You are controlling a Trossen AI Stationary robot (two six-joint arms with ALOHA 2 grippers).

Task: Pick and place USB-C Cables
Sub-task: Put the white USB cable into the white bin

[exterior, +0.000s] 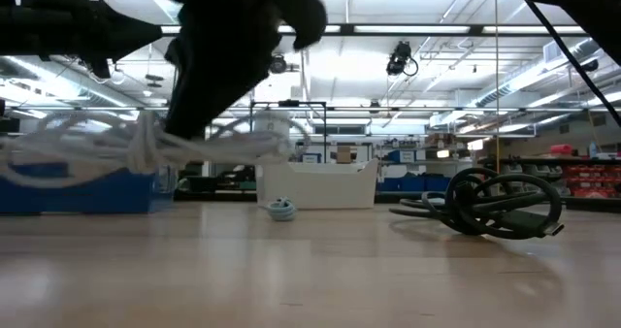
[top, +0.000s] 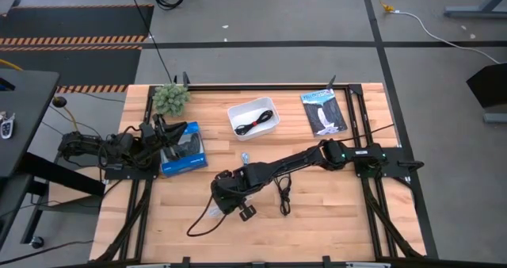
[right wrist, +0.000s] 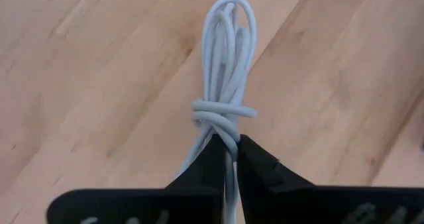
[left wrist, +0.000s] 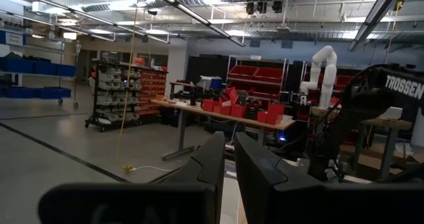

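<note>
My right gripper [top: 226, 195] reaches over the table's near middle and is shut on the white cable [right wrist: 225, 65], a coiled bundle tied round its middle. In the low view the bundle [exterior: 146, 148] hangs above the wood. The pale blue-grey cable [top: 245, 157] lies coiled on the table. A black cable [top: 283, 197] lies to the right of the gripper. The black cable with a red band [top: 255, 121] lies inside the white tray [top: 234, 112]. My left gripper [left wrist: 230, 168] waits at the left edge by the blue box [top: 184, 149], fingers slightly open. My right gripper pinches the white cable bundle between its two fingers [right wrist: 258, 161], just behind the wrapped knot [right wrist: 224, 111] at its middle. Several strands run between the fingers. The looped end sticks out ahead of the fingertips. The bundle is lifted clear of the table.
A potted green plant [top: 170, 97] stands at the far left corner. A printed packet [top: 323, 112] lies at the far right. Bare wood lies near left and near right.
</note>
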